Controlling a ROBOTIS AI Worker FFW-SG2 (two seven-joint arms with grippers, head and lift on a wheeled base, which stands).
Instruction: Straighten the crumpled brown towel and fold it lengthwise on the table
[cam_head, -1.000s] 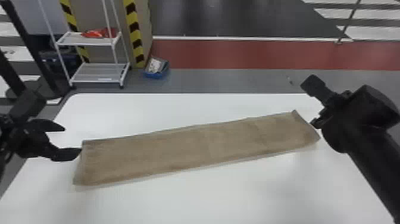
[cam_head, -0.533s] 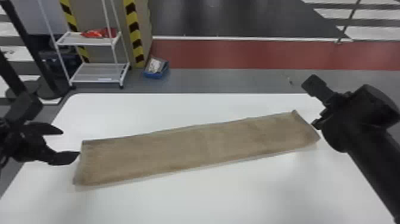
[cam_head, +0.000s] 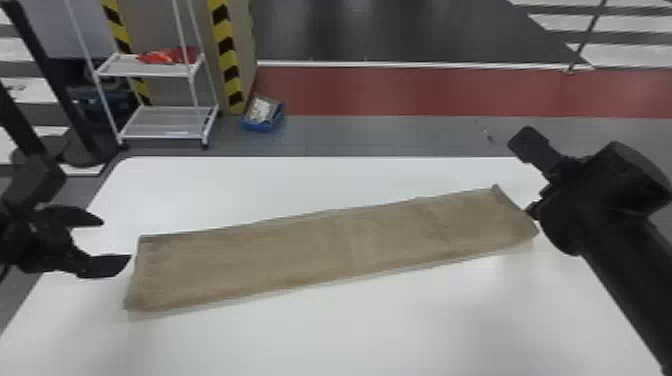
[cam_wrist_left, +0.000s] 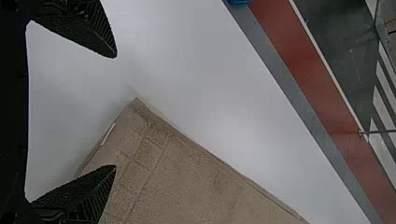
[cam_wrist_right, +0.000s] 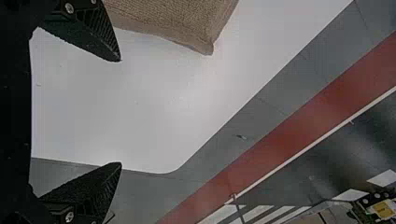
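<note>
At the left end of the towel, the left gripper (cam_head: 116, 240) hangs with its two fingers spread wide and nothing between them. By the opposite end is the right gripper (cam_head: 542, 207); its wrist view shows those fingers wide apart too, with nothing held.

Between the two, the brown towel (cam_head: 330, 245) lies on the table as a long, narrow band, mostly smooth, with faint creases across it. It runs at a slant, the right end farther from the robot, where the far corner looks slightly raised. A small pale tag (cam_wrist_left: 108, 134) sits along an edge near one corner at its left end.

Under it all spreads the white table (cam_head: 325, 330), smooth, with a rounded far left corner and soft shadows on its top. Past the far edge come gray floor (cam_head: 400, 135), a red strip (cam_head: 425, 92), a thin white line (cam_head: 400, 64) and darker floor (cam_head: 390, 30). Toward the left stand a white shelf rack (cam_head: 172, 131) with something red (cam_head: 167, 56) on the upper shelf, yellow-and-black striped edging (cam_head: 227, 55) and a blue bin (cam_head: 260, 124) on the floor.
</note>
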